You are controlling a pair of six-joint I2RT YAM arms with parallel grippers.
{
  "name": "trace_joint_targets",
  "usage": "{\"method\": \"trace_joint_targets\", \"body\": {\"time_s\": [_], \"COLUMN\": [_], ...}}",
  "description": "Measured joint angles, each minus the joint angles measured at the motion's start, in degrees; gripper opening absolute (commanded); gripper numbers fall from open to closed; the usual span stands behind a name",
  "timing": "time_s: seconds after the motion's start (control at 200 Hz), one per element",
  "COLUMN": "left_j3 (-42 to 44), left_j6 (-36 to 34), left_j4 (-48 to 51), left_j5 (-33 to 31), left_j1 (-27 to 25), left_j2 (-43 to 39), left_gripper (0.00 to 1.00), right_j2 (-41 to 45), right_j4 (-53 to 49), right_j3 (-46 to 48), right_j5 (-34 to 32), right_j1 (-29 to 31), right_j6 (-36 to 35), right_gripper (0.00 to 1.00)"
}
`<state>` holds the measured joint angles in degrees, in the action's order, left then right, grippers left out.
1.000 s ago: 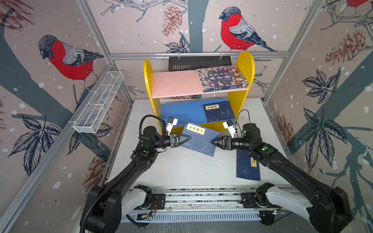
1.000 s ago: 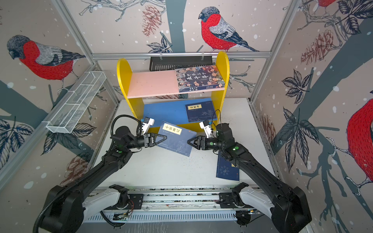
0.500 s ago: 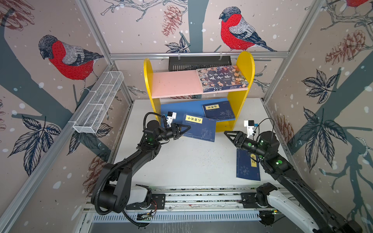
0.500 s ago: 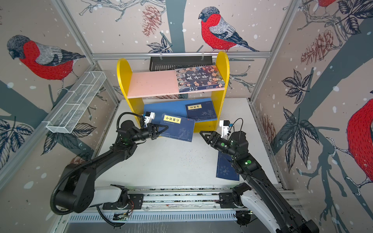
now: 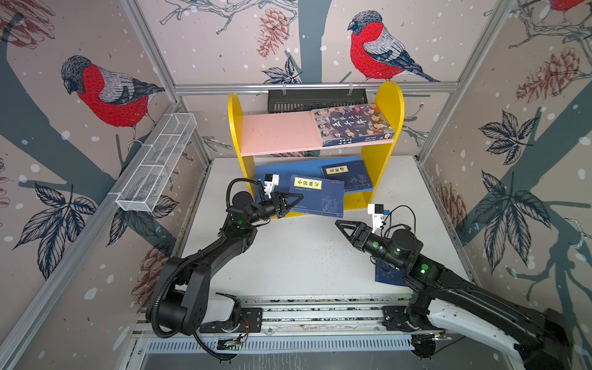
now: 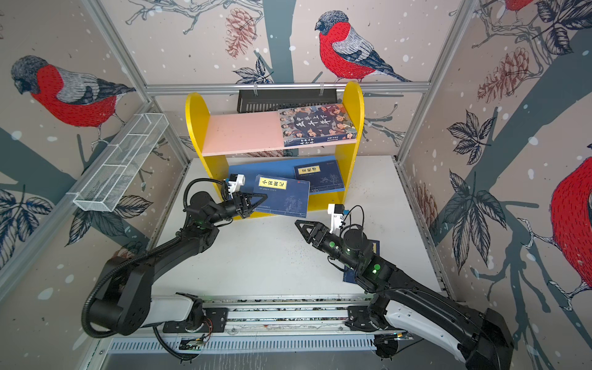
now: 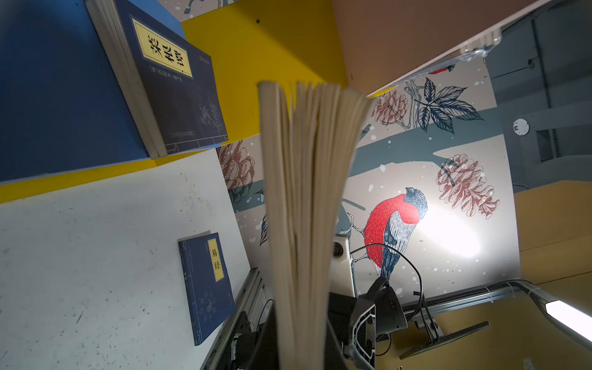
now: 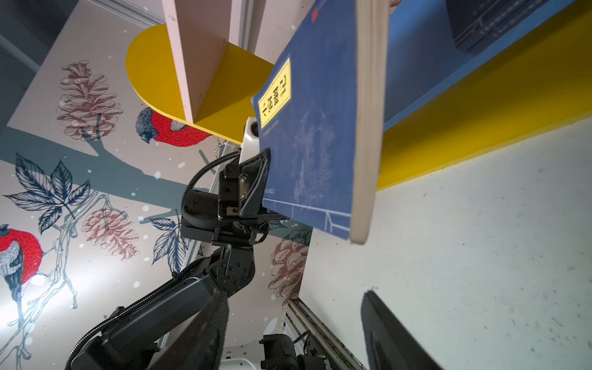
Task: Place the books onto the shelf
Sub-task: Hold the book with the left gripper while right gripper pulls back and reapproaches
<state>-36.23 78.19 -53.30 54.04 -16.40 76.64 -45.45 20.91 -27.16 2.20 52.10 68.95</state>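
The shelf [image 5: 389,105] holds the cartoon book [image 5: 352,125] up top, one navy book [image 5: 347,176] below. The left hand [image 5: 290,205] grips a second navy book [image 5: 317,198] at the lower board's front. A third navy book [image 5: 386,275] waits on the tabletop [image 5: 288,256]; the right hand [image 5: 344,227] is open, empty.

A white table [image 5: 304,256] carried the two-tier shelf [image 5: 389,105], which stood at its far edge against the back wall. The cartoon-cover book [image 5: 350,125] lay flat at the right end of the pink upper board [image 5: 275,134]. One navy book [image 5: 347,174] lay at the right of the blue lower board [image 5: 282,169]. A second navy book [image 7: 208,288] lay flat on the table near its front right corner. A third navy book [image 5: 317,198] hung tilted at the lower board's front edge; whether it rested there could not be told.
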Motion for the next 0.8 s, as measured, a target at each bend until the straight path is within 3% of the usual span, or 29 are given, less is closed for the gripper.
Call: {"method": "trace_joint_targets", "body": {"time_s": [0.335, 0.801], "left_j3": [1.0, 4.1], "left_j6": [1.1, 1.4], "left_j4": [-0.4, -1.3], "left_j5": [-1.4, -2.8], "left_j1": [-0.2, -0.2], "left_j2": [-1.6, -6.6], "left_gripper": [0.00, 0.00], "right_j2": [-10.0, -18.8], "right_j4": [12.9, 22.7], "right_j3": [0.5, -2.5], "right_j5": [-8.6, -11.8], "right_j1": [4.9, 5.6], "right_j6": [0.2, -0.4], "right_gripper": [0.58, 0.47]}}
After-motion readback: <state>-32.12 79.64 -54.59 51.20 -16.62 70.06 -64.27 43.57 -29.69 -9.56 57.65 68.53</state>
